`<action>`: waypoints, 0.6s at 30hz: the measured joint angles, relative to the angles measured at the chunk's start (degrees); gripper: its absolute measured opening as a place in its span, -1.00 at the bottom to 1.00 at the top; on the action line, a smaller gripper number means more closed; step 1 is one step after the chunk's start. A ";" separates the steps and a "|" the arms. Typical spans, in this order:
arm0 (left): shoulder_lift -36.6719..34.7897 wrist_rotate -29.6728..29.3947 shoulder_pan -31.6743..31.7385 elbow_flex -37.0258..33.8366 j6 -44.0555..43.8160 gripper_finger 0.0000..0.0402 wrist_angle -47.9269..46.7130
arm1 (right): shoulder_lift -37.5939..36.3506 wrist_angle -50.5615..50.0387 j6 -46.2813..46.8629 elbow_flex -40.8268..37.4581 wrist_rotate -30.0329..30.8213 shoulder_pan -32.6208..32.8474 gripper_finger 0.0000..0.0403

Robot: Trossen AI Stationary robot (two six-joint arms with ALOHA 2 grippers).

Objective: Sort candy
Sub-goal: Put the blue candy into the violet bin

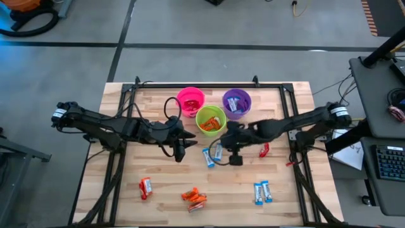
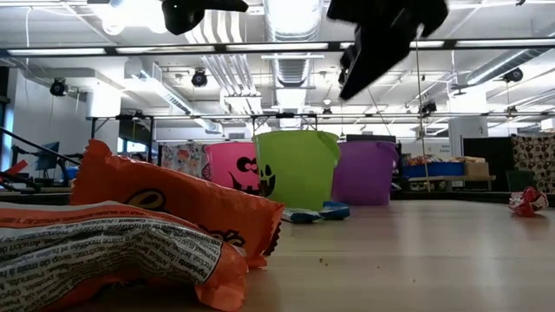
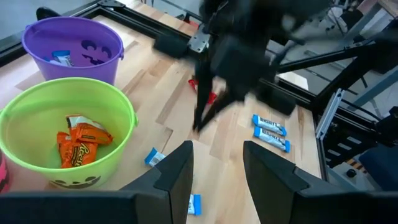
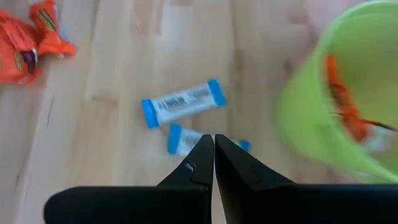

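The wooden table (image 1: 126, 202), pale planks with a visible grain, is carrying everything. Both arms are reaching in toward its centre. Three round plastic cups are standing together at the far middle: a pink cup (image 1: 190, 101) on the left, a green cup (image 1: 211, 120) nearer, and a purple cup (image 1: 236, 103) on the right. The green one is holding orange wrapped candy and the purple one blue-and-white candy.

The right gripper (image 1: 235, 158) is moving quickly, well above a pair of blue-and-white candies (image 1: 212, 154) lying near the green cup, its fingers pressed together and holding nothing. The left gripper (image 1: 179, 152) is hanging left of that pair with its fingers parted and empty.

Loose candy is lying scattered: another blue-and-white pair (image 1: 262, 192) at near right, an orange pile (image 1: 195, 198) at near centre, a red piece (image 1: 145, 187) at near left, and a red piece (image 1: 264, 150) at right.

Judgement: the step in hand is probably picking a blue-and-white piece for the purple cup. To do it well, the right fingers would need to spread first, then straddle one oblong wrapper across its narrow side, since the shiny, crinkly wrappers look slippery and the two pieces are lying close together.
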 joint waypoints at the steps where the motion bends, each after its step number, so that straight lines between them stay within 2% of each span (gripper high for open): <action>1: -0.01 0.00 0.02 0.00 -0.11 -0.38 -0.02 | 0.89 4.03 0.87 -1.96 -0.08 0.21 -0.96; 5: -0.01 0.00 0.02 0.00 -0.91 -0.38 -0.01 | 3.46 19.81 4.71 -10.82 0.10 0.24 -0.96; 8: -0.01 0.00 0.02 0.00 -1.10 -0.38 -0.16 | 5.01 28.05 7.43 -15.40 2.75 0.14 -0.96; 11: 0.02 0.00 0.04 0.00 -1.12 -0.38 -0.55 | 6.87 29.39 9.40 -16.95 4.73 0.10 -0.96; 18: 0.06 -1.11 0.02 0.00 -0.13 -0.38 -0.71 | 12.29 29.20 13.22 -17.00 4.69 0.10 -0.96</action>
